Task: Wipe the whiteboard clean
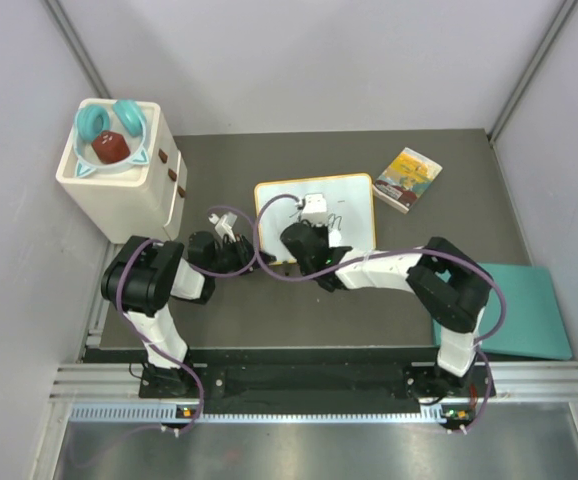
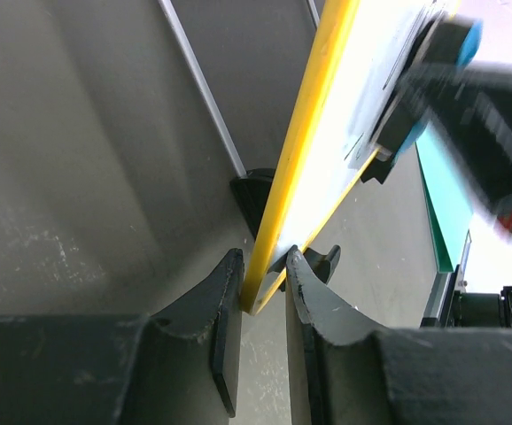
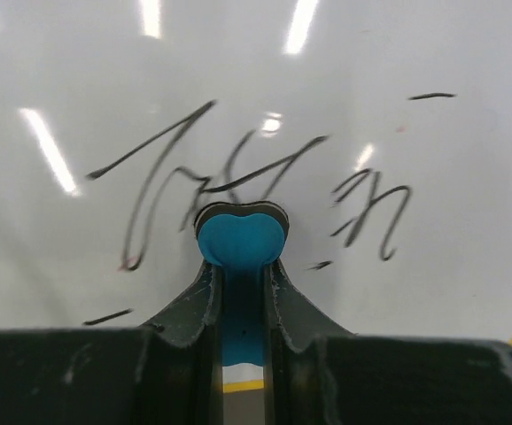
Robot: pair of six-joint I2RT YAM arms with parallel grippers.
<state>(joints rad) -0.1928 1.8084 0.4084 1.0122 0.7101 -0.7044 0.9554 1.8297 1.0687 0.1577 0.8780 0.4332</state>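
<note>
The whiteboard, white with an orange-yellow frame, lies mid-table. Black scribbles cover it in the right wrist view. My left gripper is shut on the board's left frame edge, jaws either side of it. One black foot shows beside the frame. My right gripper is over the board, shut on a blue eraser, whose felt tip presses against the scribbled surface. In the left wrist view the eraser and right gripper appear blurred above the board.
A white box holding teal headphones and a red object stands at the back left. A small yellow-covered book lies at the back right. A flat teal mat lies at the right, near the right arm.
</note>
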